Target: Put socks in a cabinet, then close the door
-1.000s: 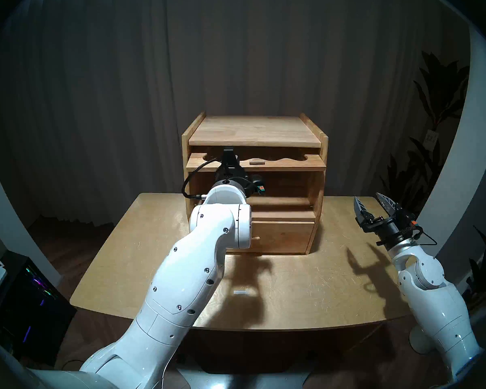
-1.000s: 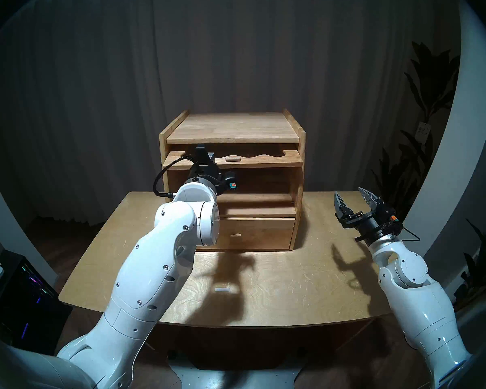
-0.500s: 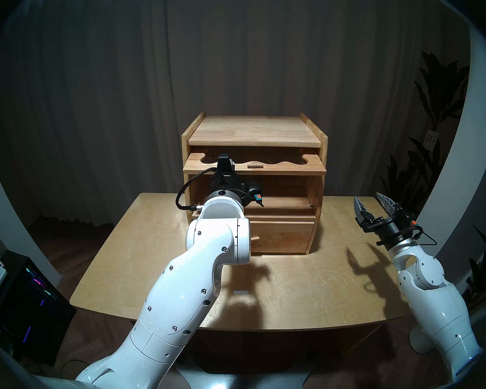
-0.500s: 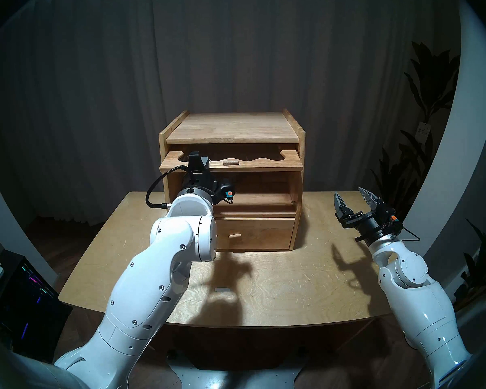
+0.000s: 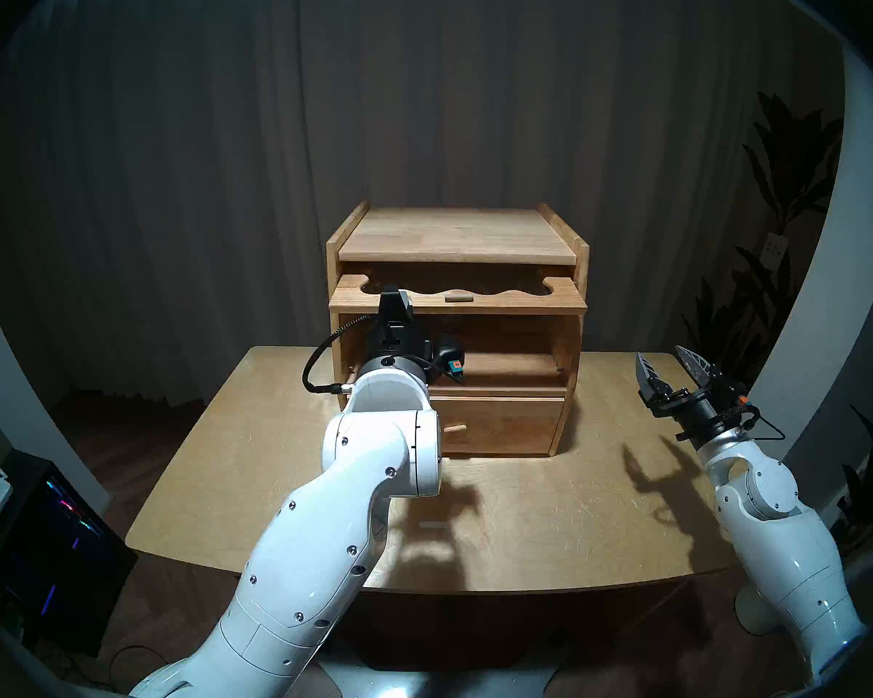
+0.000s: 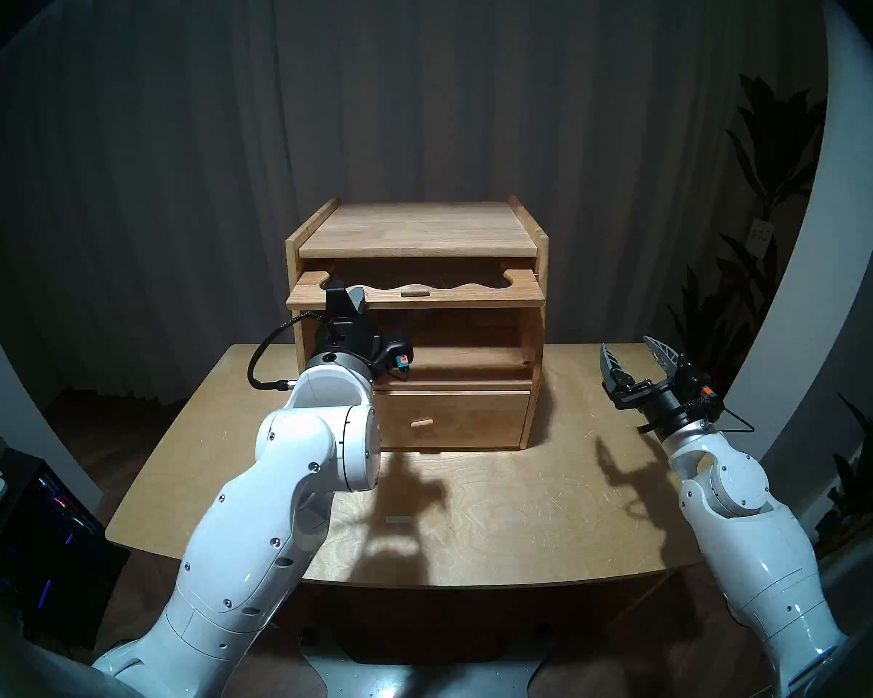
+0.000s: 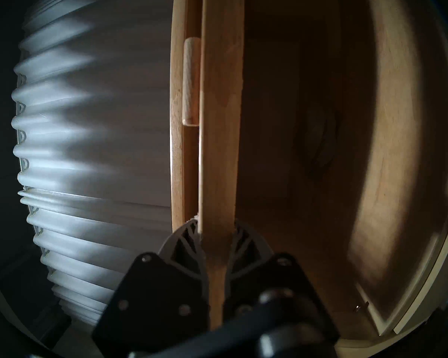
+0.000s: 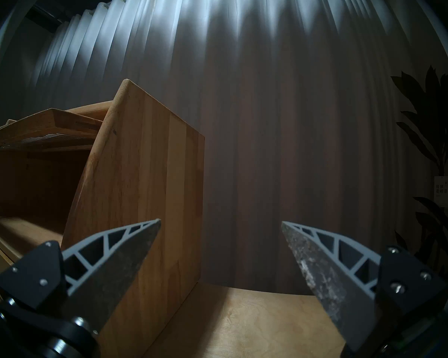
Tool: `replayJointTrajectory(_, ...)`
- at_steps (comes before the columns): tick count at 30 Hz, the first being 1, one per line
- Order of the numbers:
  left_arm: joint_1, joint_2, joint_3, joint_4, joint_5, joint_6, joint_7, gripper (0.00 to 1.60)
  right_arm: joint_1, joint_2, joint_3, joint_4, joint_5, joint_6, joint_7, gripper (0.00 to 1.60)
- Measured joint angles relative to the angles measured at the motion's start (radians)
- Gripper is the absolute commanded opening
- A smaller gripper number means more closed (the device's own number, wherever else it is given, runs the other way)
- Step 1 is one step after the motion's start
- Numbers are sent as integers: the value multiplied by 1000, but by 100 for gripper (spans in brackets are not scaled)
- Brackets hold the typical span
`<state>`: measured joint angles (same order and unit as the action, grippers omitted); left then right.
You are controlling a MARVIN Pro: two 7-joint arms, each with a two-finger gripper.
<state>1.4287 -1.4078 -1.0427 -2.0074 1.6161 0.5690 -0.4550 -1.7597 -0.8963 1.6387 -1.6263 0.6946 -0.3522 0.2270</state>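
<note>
Left gripper: you have its fingers clamped on the front edge of the door, one above the panel and one below, left of the peg handle.
Door: it lies nearly flat, raised under the cabinet's top board and sticking out a little past the front; you can see the wavy edge of its window from the head views.
Cabinet: it stands at the back middle of the table, upper compartment open to you.
Socks: you cannot make them out (the compartment is deep in shadow, and the left wrist view shows only a dim, blurred shape at its back).
Drawer: shut, under the open compartment, its peg just beside the left arm's elbow joint in the head view.
Right gripper: your other pincer stands wide apart and empty, raised over the table's right edge, well clear of the cabinet's right wall.
Backdrop: a grey curtain behind, a plant at the far right.
</note>
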Motion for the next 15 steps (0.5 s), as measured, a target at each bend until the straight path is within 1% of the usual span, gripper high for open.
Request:
replayJointTrajectory(9, -2, -2, 0, 10, -6, 2, 19, 0, 0, 0, 0, 0, 0, 0, 0, 160)
replayJointTrajectory(15, 8, 1, -2, 1, -4, 6, 23, 0, 0, 0, 0, 0, 0, 0, 0, 160)
